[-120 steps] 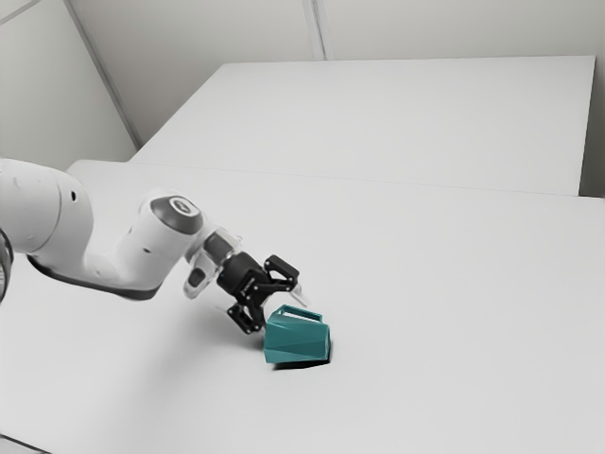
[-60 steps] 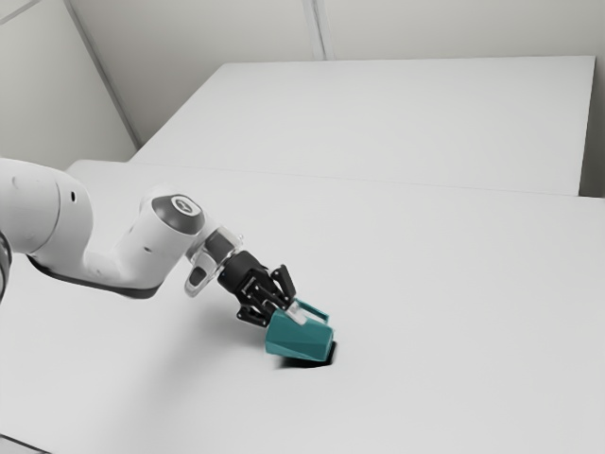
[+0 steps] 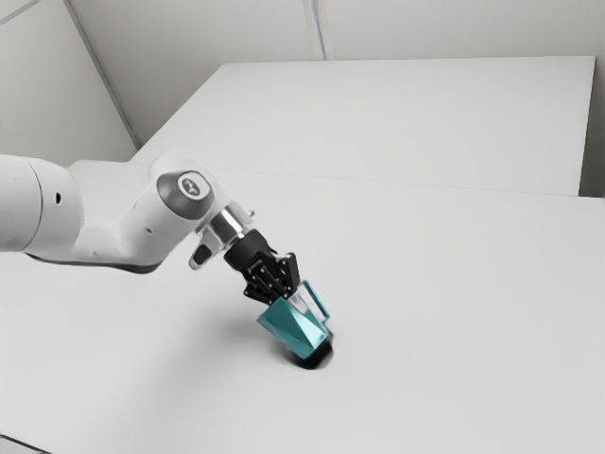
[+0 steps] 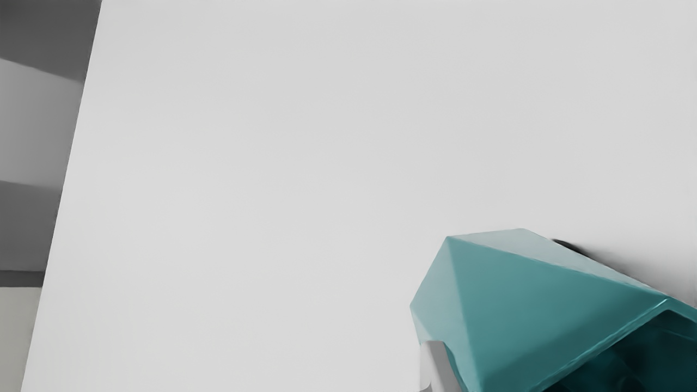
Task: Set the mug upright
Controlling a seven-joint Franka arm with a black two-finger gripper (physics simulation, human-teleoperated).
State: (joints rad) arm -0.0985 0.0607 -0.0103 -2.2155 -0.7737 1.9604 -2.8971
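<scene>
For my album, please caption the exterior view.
A robot arm holds a tilted teal mug in its pincer over a white table.

A pale table (image 3: 454, 312) spreads under the tilted mug (image 3: 291, 324); a dark shadow (image 3: 319, 358) falls beneath it. Whether mug meets table is unclear.

Smooth teal mug (image 3: 291, 326), matt white table (image 3: 454, 303), shiny metallic-looking wrist collar (image 3: 225, 225)
</scene>
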